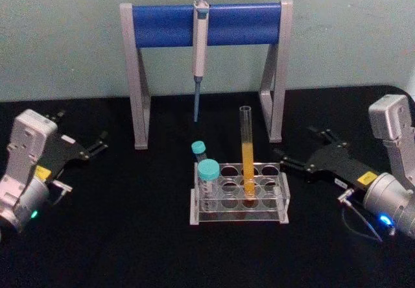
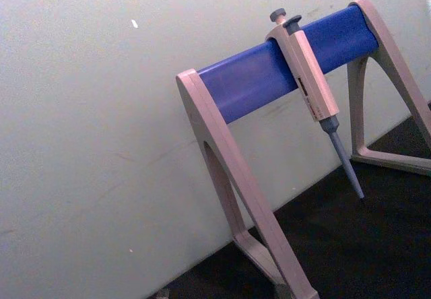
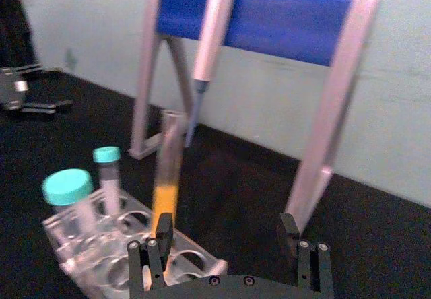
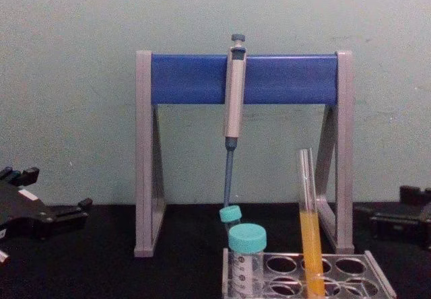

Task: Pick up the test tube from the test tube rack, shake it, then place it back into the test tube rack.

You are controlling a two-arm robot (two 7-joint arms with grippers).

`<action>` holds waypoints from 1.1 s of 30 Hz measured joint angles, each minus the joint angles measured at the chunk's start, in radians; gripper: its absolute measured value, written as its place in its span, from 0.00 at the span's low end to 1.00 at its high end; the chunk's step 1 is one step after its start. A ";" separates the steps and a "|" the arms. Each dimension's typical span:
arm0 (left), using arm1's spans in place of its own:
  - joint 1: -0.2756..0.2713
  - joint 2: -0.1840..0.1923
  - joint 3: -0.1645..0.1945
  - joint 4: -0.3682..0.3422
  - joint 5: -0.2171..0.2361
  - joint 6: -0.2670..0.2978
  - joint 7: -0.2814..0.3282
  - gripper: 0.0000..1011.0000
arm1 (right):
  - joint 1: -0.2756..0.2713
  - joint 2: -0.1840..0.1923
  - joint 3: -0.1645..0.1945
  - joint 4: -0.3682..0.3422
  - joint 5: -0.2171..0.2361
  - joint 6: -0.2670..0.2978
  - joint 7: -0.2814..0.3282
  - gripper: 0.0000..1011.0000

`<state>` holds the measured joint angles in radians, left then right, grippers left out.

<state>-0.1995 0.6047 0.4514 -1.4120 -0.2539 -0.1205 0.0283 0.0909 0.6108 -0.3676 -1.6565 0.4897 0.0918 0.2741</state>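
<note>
The test tube (image 1: 247, 152), a long clear glass tube with orange-yellow liquid in its lower half, stands slightly tilted in a middle hole of the low grey test tube rack (image 1: 259, 215). My right gripper (image 1: 297, 146) is open just right of the rack, its fingers pointing toward the tube and holding nothing. In the right wrist view, its fingertips (image 3: 161, 228) are spread wide, with the test tube (image 3: 168, 178) just ahead of the near finger. My left gripper (image 1: 79, 131) rests open at the far left of the table. The chest view shows the test tube (image 4: 310, 231) rising from the rack (image 4: 377, 272).
Two teal-capped vials (image 1: 209, 171) stand in the rack's left end. Behind the rack is a tall grey stand with a blue crossbar (image 1: 207, 23), and a grey-blue pipette (image 1: 200, 48) hangs from it. The tabletop is black and a pale wall is behind.
</note>
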 joint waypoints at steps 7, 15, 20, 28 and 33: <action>0.000 0.000 0.000 0.000 0.000 0.000 0.000 0.99 | 0.037 -0.002 -0.022 -0.007 0.008 0.084 0.086 0.99; 0.000 0.000 0.000 0.000 0.000 0.000 0.000 0.99 | 0.091 -0.042 -0.049 0.031 -0.005 0.135 0.121 0.99; 0.000 0.000 0.000 0.000 0.000 0.000 0.000 0.99 | 0.134 -0.078 -0.069 0.076 -0.023 0.149 0.129 0.99; 0.000 0.000 0.000 0.000 0.000 0.000 0.000 0.99 | 0.177 -0.125 -0.084 0.131 -0.037 0.162 0.133 0.99; 0.000 0.000 0.000 0.000 0.000 0.000 0.000 0.99 | 0.187 -0.140 -0.085 0.146 -0.038 0.165 0.134 0.99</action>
<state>-0.1995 0.6047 0.4514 -1.4120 -0.2539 -0.1205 0.0283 0.2779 0.4704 -0.4526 -1.5108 0.4518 0.2566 0.4083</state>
